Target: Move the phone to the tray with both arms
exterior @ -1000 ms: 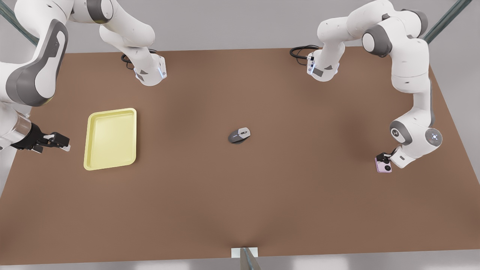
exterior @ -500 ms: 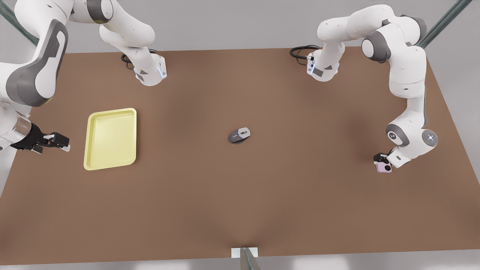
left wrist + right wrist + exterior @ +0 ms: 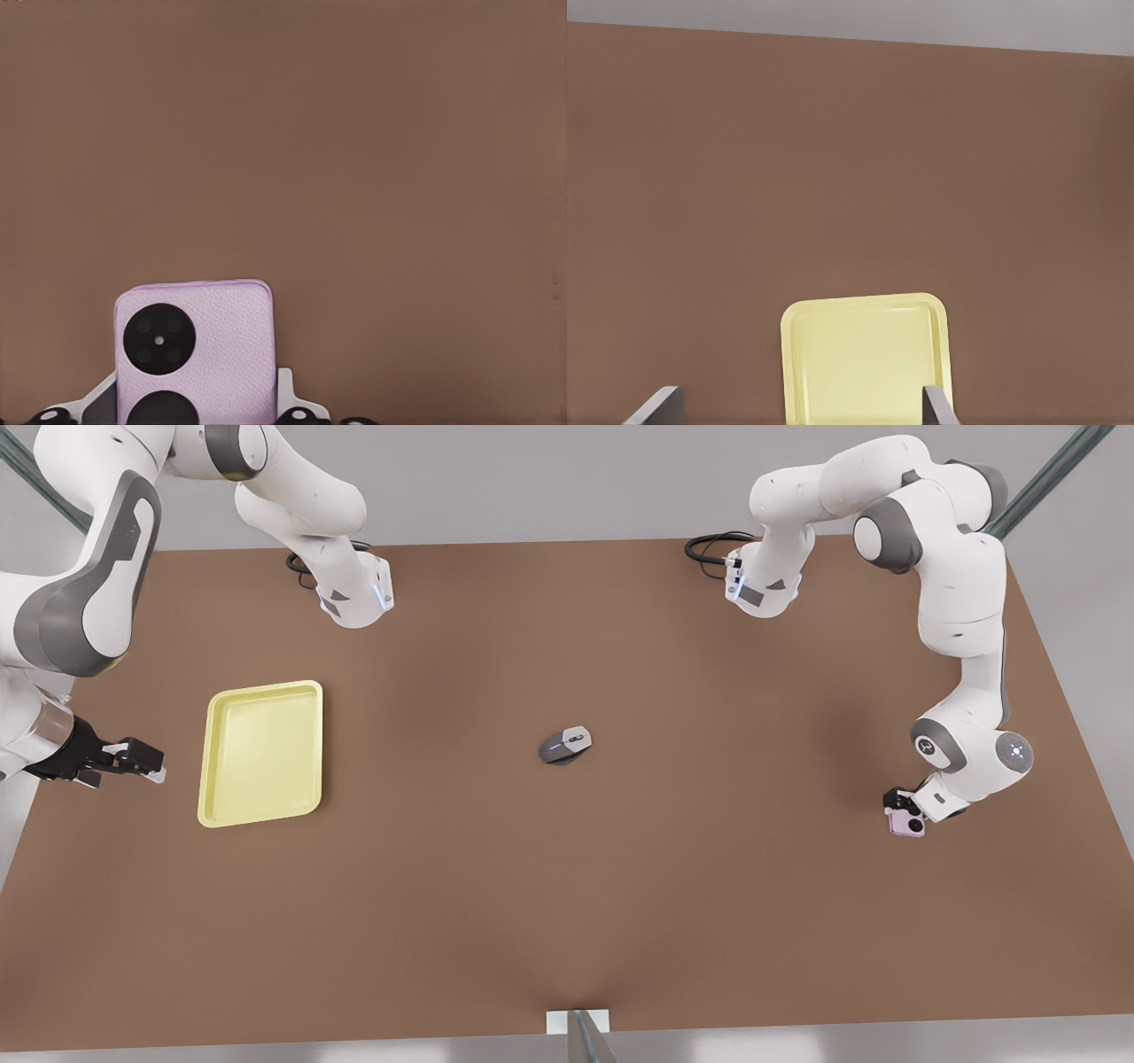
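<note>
The left hand (image 3: pixel 902 802) is at the front view's right edge of the surface (image 3: pixel 567 886), its fingers (image 3: pixel 288 394) pinching the pink-lilac phone (image 3: pixel 907 823) from both sides. The phone lies flat on the surface, well apart from the yellow tray (image 3: pixel 262 755) across the way, with a grey mouse (image 3: pixel 564 745) between. The right hand (image 3: pixel 133 763) waits beside the tray, fingers spread. A secure squeeze before lifting, then a level carry clear of the mouse, should serve best.
</note>
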